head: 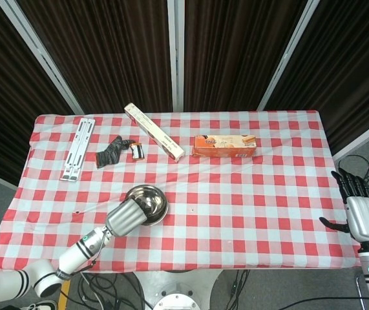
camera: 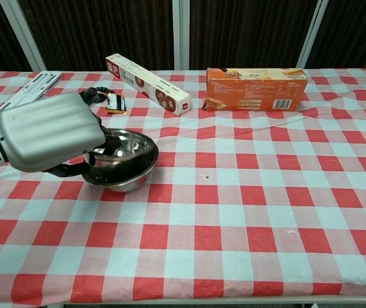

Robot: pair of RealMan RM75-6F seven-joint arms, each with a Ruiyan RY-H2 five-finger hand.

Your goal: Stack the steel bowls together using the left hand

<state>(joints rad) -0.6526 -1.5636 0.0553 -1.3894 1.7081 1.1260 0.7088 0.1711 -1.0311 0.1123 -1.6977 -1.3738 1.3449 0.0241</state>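
Resting nested one inside the other, the steel bowls (camera: 124, 168) sit on the checked table (camera: 247, 212), with the left hand (camera: 48, 140) lying over their near-left rim. Its fingers (camera: 103, 145) reach down into the upper bowl, the rim caught between them and the thumb below. Well away at the table's far right edge, the right hand (head: 363, 216) hangs with fingers spread apart, holding nothing.

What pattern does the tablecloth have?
The tablecloth has red and white checks; the chest view shows it best.
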